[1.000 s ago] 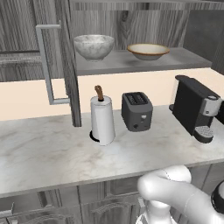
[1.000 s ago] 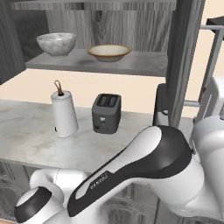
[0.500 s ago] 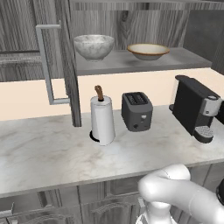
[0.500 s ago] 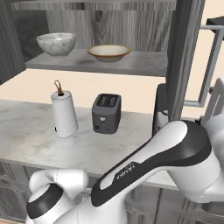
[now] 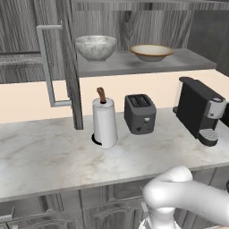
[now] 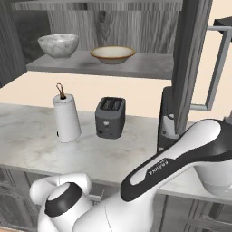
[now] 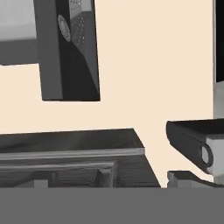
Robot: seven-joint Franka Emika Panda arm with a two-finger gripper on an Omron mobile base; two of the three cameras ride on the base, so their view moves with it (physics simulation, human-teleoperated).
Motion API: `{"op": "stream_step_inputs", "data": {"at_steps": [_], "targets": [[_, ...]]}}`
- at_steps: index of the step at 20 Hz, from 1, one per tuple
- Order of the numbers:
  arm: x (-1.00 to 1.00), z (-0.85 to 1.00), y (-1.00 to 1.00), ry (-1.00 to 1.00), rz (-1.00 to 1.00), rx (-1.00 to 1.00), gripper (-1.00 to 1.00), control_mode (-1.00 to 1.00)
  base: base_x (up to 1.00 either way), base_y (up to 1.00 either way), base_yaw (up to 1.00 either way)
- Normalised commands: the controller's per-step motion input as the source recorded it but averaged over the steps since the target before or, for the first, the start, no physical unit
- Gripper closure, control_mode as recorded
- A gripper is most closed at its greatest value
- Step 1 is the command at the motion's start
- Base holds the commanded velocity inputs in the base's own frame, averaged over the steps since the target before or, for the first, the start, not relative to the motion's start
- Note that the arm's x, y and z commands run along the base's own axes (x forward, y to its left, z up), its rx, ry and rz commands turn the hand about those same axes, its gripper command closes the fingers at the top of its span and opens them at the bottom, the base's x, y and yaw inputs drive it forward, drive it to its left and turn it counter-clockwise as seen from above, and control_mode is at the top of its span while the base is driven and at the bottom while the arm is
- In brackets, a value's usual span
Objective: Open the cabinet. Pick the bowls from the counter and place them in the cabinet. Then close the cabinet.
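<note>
Dark grey wood-grain wall cabinet [image 5: 134, 22]: both doors swung open, long grey bar handle [image 5: 47, 67] on left door. Grey shelf [image 5: 147, 62] inside carries both bowls, upright, well apart. Deep speckled grey-white stone-look bowl [image 5: 95, 48] at left; shallow wide tan bowl with brown rim [image 5: 151, 52] at right. Long pale marble-look counter [image 5: 53, 154] below, off-white, faint beige veins.

A plain peach wall [image 5: 27, 103] runs behind the bench. On the marble top stand a paper towel roll [image 5: 105, 121], a dark toaster [image 5: 140, 113] and a black coffee machine [image 5: 198, 110]. Grey wood-grain low doors [image 5: 89, 210] sit beneath.
</note>
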Motion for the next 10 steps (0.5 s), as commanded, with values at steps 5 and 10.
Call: {"op": "stream_step_inputs", "data": {"at_steps": [5, 10], "targets": [[0.28, -0.01, -0.21, -0.01, 0.00, 0.00, -1.00, -1.00, 0.00, 0.00, 0.00], [0.26, 0.00, -0.06, -0.08, 0.03, 0.00, -1.00, -1.00, 0.00, 0.00, 0.00]]}}
